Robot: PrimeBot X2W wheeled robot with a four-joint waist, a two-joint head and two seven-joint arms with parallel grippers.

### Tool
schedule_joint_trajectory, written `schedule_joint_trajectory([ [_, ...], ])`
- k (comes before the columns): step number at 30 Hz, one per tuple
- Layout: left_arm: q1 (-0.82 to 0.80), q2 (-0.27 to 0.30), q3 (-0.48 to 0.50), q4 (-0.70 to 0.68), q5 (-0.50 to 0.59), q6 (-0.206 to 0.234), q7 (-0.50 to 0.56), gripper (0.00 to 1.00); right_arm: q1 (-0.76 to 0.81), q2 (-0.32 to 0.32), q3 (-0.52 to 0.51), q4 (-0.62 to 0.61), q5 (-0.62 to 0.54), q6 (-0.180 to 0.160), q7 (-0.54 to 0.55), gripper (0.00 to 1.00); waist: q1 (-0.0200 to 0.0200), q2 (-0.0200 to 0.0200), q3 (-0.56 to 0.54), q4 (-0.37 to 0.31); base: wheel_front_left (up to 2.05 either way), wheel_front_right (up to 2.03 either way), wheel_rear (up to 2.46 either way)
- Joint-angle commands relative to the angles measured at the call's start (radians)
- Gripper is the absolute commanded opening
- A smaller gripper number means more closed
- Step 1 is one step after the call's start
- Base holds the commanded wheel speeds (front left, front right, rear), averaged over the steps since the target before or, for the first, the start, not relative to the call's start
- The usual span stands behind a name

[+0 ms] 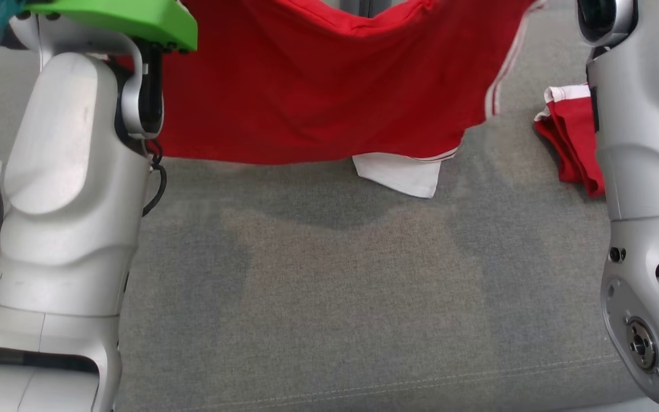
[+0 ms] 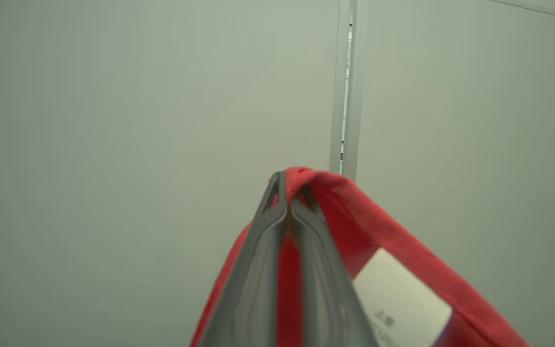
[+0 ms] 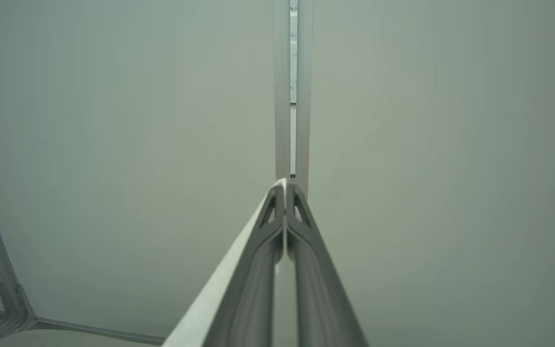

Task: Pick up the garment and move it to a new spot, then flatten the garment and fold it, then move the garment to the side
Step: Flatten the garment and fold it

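At the left of the head view, the pale left arm (image 1: 66,189) is being raised beside the garment (image 1: 318,86). In the left wrist view the left gripper (image 2: 287,193) is being pressed together on a red fold, jaws clamped on the cloth, with a white label (image 2: 398,299) hanging just to the lower right.

Across the upper middle of the head view the garment is being held spread and sagging between the arms, above the grey surface (image 1: 335,297). A white panel (image 1: 401,174) is hanging below its lower edge.

At the right, the right gripper (image 3: 284,190) is being closed on a white edge (image 3: 219,284), jaws together on it. A red-and-white bundle (image 1: 572,140) is lying beside the right arm (image 1: 644,143); whether it is part of the garment cannot be told.

The step is being judged as carrying and laying out. It is best done with both grips level and the cloth taut, the hanging hem being set down first and the rest drawn flat, clear of the bundle.
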Motion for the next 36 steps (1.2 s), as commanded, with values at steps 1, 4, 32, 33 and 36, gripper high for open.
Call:
schedule_joint_trajectory([
  [1, -0.030, 0.002, -0.006, 0.021, 0.002, -0.005, 0.008, 0.00, -0.025, -0.003, 0.014, 0.025, 0.042, 0.000, 0.012, 0.00, 0.0000, 0.0000, 0.107, -0.026, 0.00, 0.00, 0.00],
  [4, -0.067, 0.003, -0.004, 0.086, -0.003, -0.014, -0.009, 0.00, -0.060, -0.003, 0.091, 0.100, 0.036, 0.000, -0.005, 0.00, 0.0000, 0.0000, 0.154, -0.038, 0.00, 0.00, 0.00],
  [32, -0.125, -0.058, 0.195, -0.127, 0.144, -0.019, -0.070, 0.00, -0.321, -0.003, -0.176, 0.069, -0.007, 0.000, -0.355, 0.00, 0.0000, 0.0000, 0.342, -0.023, 0.00, 0.00, 0.00],
  [33, -0.122, -0.058, 0.190, -0.121, 0.144, -0.027, -0.070, 0.00, -0.304, -0.003, -0.163, 0.059, -0.008, 0.000, -0.355, 0.00, 0.0000, 0.0000, 0.350, -0.025, 0.00, 0.00, 0.00],
  [36, -0.088, -0.057, 0.175, -0.103, 0.136, -0.045, -0.070, 0.00, -0.239, -0.003, -0.119, 0.048, -0.031, 0.000, -0.355, 0.00, 0.0000, 0.0000, 0.359, -0.026, 0.00, 0.00, 0.00],
])
